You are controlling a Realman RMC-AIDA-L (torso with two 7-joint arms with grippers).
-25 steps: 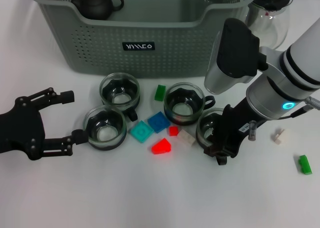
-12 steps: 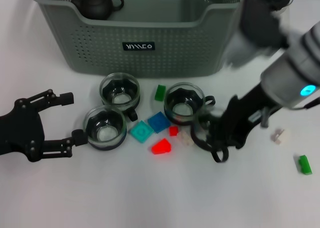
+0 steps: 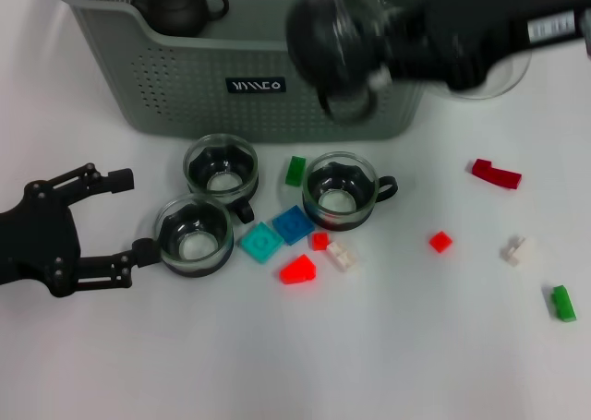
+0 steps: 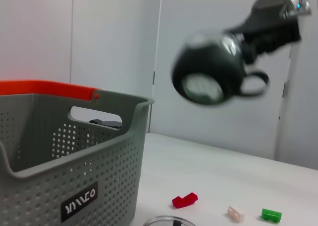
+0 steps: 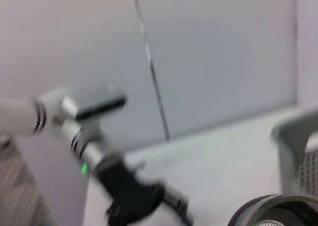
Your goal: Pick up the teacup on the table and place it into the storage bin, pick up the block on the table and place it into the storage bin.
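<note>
**Cup's in the air, right over the front of the bin**

Biggest thing first: the storage bin (image 3: 277, 78) fills the top of the head view, grey-green with holes in the walls and a little black label (image 3: 256, 86) on the front. A dark teapot (image 3: 180, 6) sits inside at its upper left corner.

The right gripper (image 3: 388, 46) reaches in from the upper right, clamped on a teacup (image 3: 337, 46), which hangs blurred in front of the bin's front wall, clear of the table. The left wrist view shows the same teacup high above the table, tipped sideways.

The left gripper (image 3: 125, 212) sits at the left edge of the frame with its fingers spread, held well above the three other cups (image 3: 194, 235) on the table.

Blocks (image 3: 297, 270) are scattered below the bin: teal, blue, red, green and cream in the middle, more red, cream and green ones toward the right side.
</note>
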